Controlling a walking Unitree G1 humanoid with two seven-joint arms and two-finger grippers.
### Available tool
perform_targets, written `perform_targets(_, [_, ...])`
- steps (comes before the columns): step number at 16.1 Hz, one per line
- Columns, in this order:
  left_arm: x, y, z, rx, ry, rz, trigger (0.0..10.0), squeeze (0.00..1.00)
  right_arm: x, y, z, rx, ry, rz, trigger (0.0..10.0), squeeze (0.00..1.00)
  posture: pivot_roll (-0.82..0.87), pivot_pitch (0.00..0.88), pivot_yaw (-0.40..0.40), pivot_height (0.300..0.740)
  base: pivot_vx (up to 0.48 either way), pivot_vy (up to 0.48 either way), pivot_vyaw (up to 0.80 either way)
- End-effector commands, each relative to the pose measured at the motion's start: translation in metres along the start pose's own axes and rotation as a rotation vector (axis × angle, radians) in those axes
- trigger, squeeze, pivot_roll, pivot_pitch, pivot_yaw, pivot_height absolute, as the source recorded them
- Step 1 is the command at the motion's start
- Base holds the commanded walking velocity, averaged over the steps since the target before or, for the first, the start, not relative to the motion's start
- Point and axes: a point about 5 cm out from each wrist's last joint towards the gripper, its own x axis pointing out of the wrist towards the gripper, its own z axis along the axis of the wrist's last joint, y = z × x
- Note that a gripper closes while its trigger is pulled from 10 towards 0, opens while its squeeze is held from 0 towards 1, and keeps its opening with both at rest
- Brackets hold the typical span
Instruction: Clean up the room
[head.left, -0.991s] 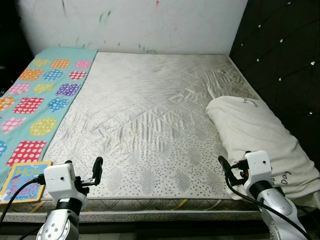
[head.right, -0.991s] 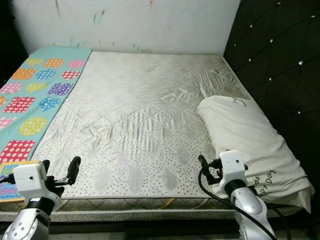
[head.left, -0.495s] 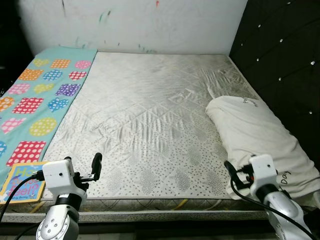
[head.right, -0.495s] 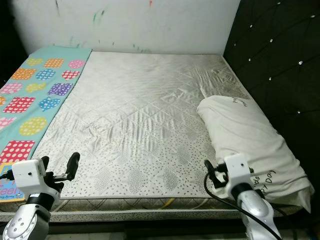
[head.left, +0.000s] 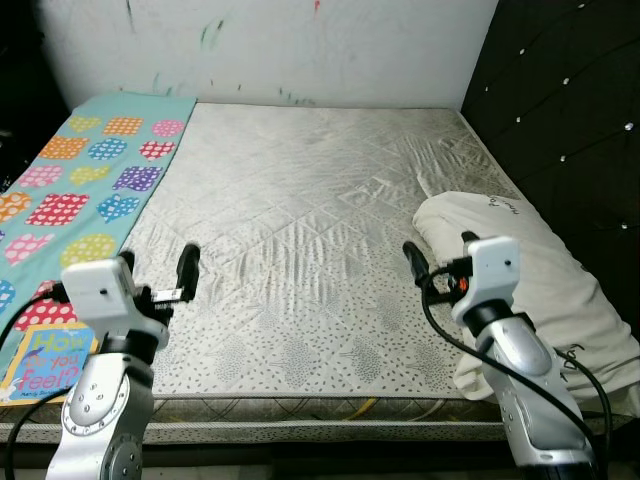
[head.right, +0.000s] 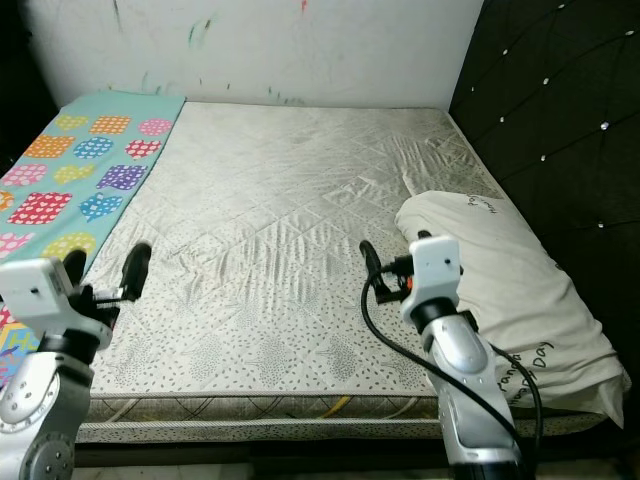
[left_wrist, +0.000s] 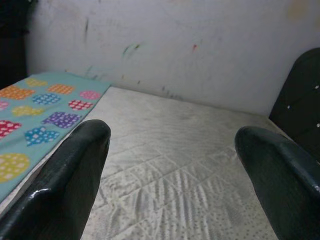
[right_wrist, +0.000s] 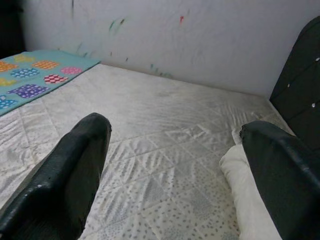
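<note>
You are looking down at a bed (head.left: 300, 230) with a bare quilted mattress that runs back to a white wall (head.left: 300, 45) marked with small paint smears. Your left end effector (left_wrist: 170, 165) hovers over the near left part of the mattress with its two black fingers spread wide apart and nothing between them. Your right end effector (right_wrist: 175, 170) hovers over the near right part, its fingers likewise held wide apart and empty. A white pillow (head.left: 530, 270) lies along the right edge of the bed against the dark tufted headboard (head.left: 570, 110), and your right end effector sits just beside its near end without touching it, as far as you can tell. A teal sheet (head.left: 75, 190) patterned with bright dotted squares and circles covers the left strip of the bed, from the wall toward you. A children's book (head.left: 40, 362) with a blue cover lies on the near left corner of the bed, on that sheet, partly hidden behind your left arm. Both arms reach forward from the side of the bed, well apart from each other.
</note>
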Motion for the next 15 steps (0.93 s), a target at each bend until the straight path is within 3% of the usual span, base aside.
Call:
perform_targets(1, [-0.001,-0.005,0.001,-0.004,0.008,-0.015,10.0,0.00,0.001,-0.002,-0.007,-0.009,0.028,0.001,10.0,0.00,-0.07,0.000,-0.045,0.740,0.000,0.000,0.00])
perform_targets(4, [-0.011,0.009,-0.021,0.003,0.110,0.000,10.0,0.00,-0.005,-0.005,-0.027,-0.027,0.096,0.051,10.0,0.00,-0.05,0.000,-0.056,0.740,0.000,0.000,0.00])
perform_targets(5, [-0.015,0.016,-0.027,0.042,0.140,-0.020,10.0,0.00,-0.009,-0.007,-0.031,-0.047,0.112,0.066,10.0,0.00,-0.05,0.000,-0.056,0.740,0.000,0.000,0.00])
perform_targets(8, [-0.007,0.017,-0.027,0.032,0.126,-0.001,10.0,0.00,-0.008,-0.008,-0.032,-0.081,0.102,0.075,10.0,0.00,-0.07,0.000,-0.048,0.740,0.000,0.000,0.53])
perform_targets(10, [-0.004,0.013,-0.028,0.022,0.125,-0.008,10.0,0.00,-0.007,-0.005,-0.032,-0.048,0.096,0.060,10.0,0.00,-0.07,0.000,-0.047,0.740,0.000,0.000,0.80])
perform_targets(15, [-0.023,0.011,-0.048,0.041,0.204,-0.032,10.0,0.00,-0.017,-0.005,-0.019,0.026,0.060,-0.006,10.0,0.00,-0.07,0.000,-0.043,0.740,0.000,0.000,0.09])
